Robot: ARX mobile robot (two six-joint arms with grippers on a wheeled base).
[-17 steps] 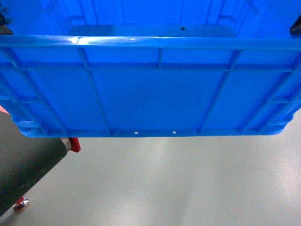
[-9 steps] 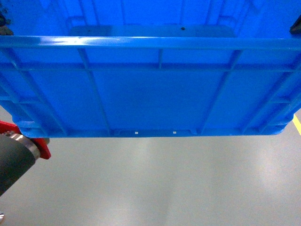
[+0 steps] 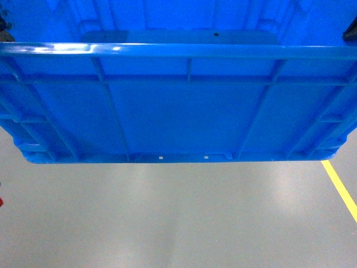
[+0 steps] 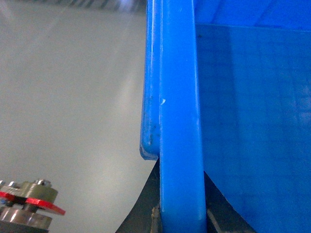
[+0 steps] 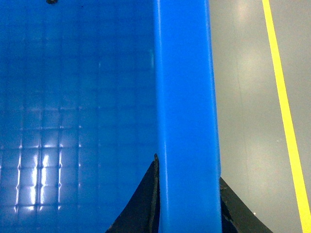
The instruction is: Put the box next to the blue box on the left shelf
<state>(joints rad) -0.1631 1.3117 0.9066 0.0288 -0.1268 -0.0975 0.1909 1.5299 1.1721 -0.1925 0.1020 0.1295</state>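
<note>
A large blue box (image 3: 178,106) hangs above the floor and fills the upper half of the head view, held between my two arms. In the left wrist view my left gripper (image 4: 180,204) is shut on the box's left rim (image 4: 179,121), one dark finger on each side of the wall. The right wrist view shows my right gripper (image 5: 188,199) shut the same way on the right rim (image 5: 187,97). A small dark thing lies in the box, by its far side. The left shelf and the blue box on it are out of view.
Smooth grey floor (image 3: 178,218) lies under the held box. A yellow floor line (image 3: 341,187) runs along the right, also seen as a yellow line (image 5: 284,111) in the right wrist view. A metal part with a red disc (image 4: 26,204) shows low on the left.
The dark cylinder with red parts at lower left has slid out of the head view to the left. The yellow line has come in on the right. The box stays held.
</note>
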